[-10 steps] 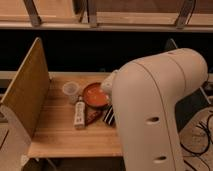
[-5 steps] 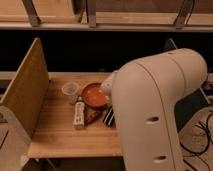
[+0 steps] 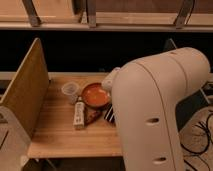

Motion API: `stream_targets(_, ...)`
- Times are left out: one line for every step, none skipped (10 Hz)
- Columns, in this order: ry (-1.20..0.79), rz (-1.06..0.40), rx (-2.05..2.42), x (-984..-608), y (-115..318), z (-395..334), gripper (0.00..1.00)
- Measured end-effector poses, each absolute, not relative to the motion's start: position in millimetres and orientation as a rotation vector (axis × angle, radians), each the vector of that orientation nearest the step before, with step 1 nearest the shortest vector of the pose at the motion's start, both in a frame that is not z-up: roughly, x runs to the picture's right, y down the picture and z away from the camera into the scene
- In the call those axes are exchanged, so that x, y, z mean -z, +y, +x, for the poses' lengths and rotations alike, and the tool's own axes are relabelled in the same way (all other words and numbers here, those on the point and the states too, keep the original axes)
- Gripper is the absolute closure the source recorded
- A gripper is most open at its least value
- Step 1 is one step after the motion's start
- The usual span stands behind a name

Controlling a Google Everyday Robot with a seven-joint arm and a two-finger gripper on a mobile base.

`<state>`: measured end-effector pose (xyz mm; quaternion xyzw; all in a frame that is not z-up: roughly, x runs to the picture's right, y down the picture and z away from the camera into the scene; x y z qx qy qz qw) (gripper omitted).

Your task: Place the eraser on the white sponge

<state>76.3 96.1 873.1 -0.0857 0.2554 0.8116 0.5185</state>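
A small black thing with pale stripes is at my gripper, over the wooden table (image 3: 60, 137) just in front of the orange bowl (image 3: 95, 95). Its right part is hidden by my arm's big white housing (image 3: 155, 110). A white bottle with a narrow cap lies left of the black thing, with a reddish-brown lumpy object (image 3: 92, 116) between them. My gripper is partly hidden behind the arm housing over the table. It is shut, and I cannot tell whether it holds anything.
A clear plastic cup (image 3: 70, 91) stands left of the bowl. An upright wooden board (image 3: 24, 92) walls off the table's left side. Dark space and a shelf rail (image 3: 100, 22) lie behind. Cables (image 3: 202, 130) trail on the floor at the right.
The objects on the table have stayed put. The arm housing has barely shifted.
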Motion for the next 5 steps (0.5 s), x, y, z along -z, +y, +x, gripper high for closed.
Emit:
stream_targets(0.606,-0.195,-1.96,-872,89,80,1.0)
stream_targets(0.593,-0.162,-2.001,-867,66,102,1.0)
stream_targets(0.583,-0.141,-2.022,-864,52,117,1.0)
stream_targets(0.585,-0.139,-2.031,-862,49,120,1.0)
stream_targets(0.581,-0.141,-2.029,-862,49,118,1.0)
